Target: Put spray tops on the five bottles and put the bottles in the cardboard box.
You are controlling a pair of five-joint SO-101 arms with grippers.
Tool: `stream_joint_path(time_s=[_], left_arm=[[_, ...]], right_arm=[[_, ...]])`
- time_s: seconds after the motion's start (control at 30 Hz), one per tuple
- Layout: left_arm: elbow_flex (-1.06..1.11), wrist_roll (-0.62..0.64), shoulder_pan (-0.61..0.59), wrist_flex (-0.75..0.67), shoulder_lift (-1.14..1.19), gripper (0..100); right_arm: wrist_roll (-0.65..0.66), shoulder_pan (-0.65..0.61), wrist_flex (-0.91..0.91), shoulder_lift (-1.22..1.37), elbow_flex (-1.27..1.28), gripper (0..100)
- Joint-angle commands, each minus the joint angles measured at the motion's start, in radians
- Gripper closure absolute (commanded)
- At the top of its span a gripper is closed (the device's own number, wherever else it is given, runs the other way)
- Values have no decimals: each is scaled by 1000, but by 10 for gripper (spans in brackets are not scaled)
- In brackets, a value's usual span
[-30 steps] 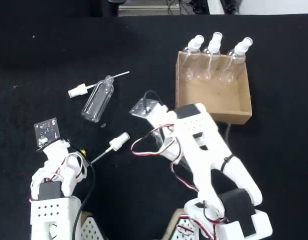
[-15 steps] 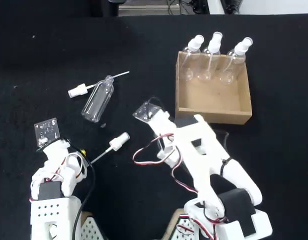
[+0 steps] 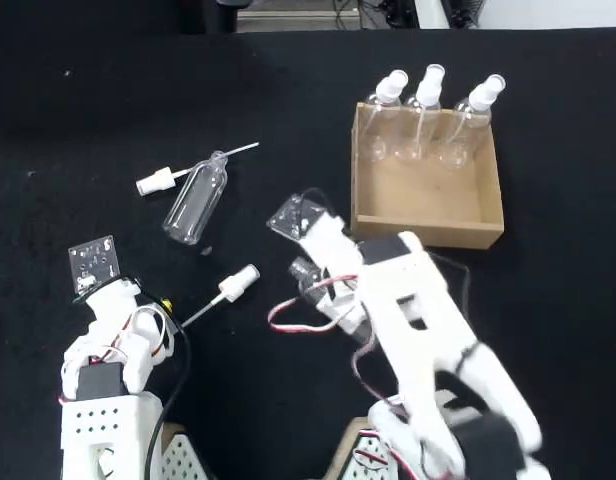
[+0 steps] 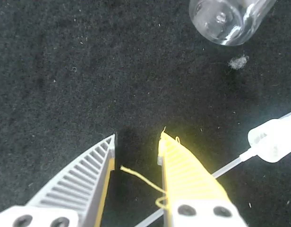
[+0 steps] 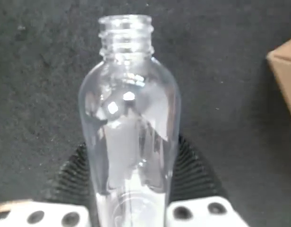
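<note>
A clear bottle without a top (image 5: 129,94) lies on its side between the black fingers (image 5: 195,172) of my right gripper (image 5: 131,161), which is shut on it. In the high view this gripper (image 3: 310,278) is left of the cardboard box (image 3: 483,215). Three bottles with spray tops (image 3: 428,100) stand along the box's far wall. Another open bottle (image 3: 196,203) lies on the black table with a spray top (image 3: 158,181) beside its neck. A second spray top (image 3: 236,283) lies closer, its tube reaching toward my left gripper (image 3: 160,310). That gripper (image 4: 136,142) is open and holds nothing.
The box's near half is bare cardboard (image 3: 428,195). A corner of the box (image 5: 285,71) is close beside the held bottle. The lying bottle's base (image 4: 230,19) and the near spray top (image 4: 273,139) lie just ahead of the left gripper. A black cloth covers the table.
The right arm has shifted with the bottle in its gripper, the wrist drawing slightly toward the table's front. The left arm and the loose parts have not moved.
</note>
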Motion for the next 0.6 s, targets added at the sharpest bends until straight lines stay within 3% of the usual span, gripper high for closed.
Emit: stream_joint_path(time_s=[0.0, 0.2, 0.57], left_arm=[[16, 6, -13, 6, -9, 850], [16, 6, -13, 6, -9, 850], [16, 2, -2, 6, -9, 849]], right_arm=[[-35, 15, 46, -213, -48, 988], [-155, 9, 0, -452, -35, 988], [-494, 8, -322, -634, 174, 988]])
